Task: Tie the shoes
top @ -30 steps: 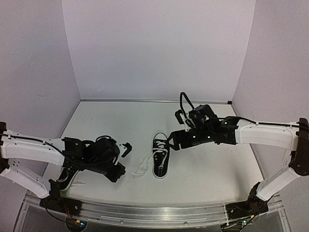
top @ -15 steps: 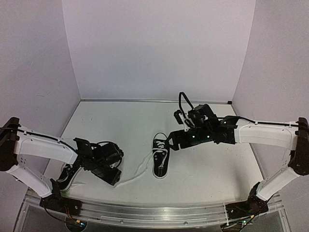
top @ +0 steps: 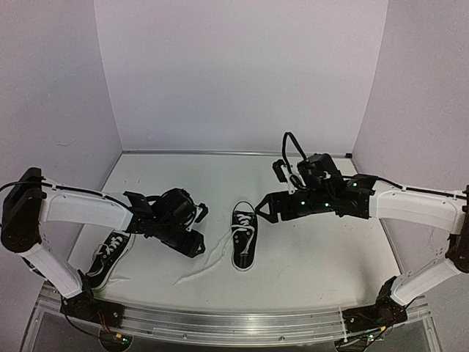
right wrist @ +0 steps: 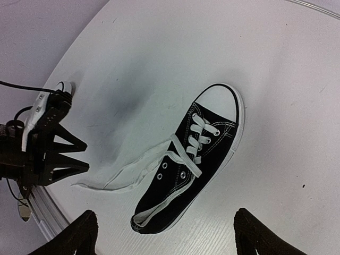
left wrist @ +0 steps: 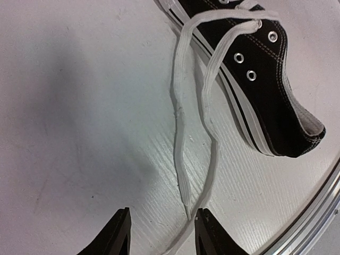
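One of the shoes (top: pixel 244 238) lies mid-table with its toe pointing away, a black sneaker with a white toe cap (right wrist: pixel 220 95). Its two white laces (top: pixel 209 257) trail loose to the left across the table. The other shoe (top: pixel 108 258) lies at the near left beside the left arm. My left gripper (top: pixel 199 231) is open and low over the lace ends (left wrist: pixel 187 212). One lace tip lies between the fingers and the other strand runs along the right finger (left wrist: pixel 210 234). Nothing is gripped. My right gripper (top: pixel 264 209) hovers open above the middle shoe (right wrist: pixel 186 164).
The white table (top: pixel 315 257) ends in a metal rail (top: pixel 234 323) along the near edge, also seen in the left wrist view (left wrist: pixel 319 212). Pale walls close in the back and both sides. The left gripper (right wrist: pixel 86 156) shows at the left of the right wrist view.
My left gripper opened and let the lace go, then swung up and right toward the middle shoe, uncovering the left shoe. The right arm drew back slightly to the right.
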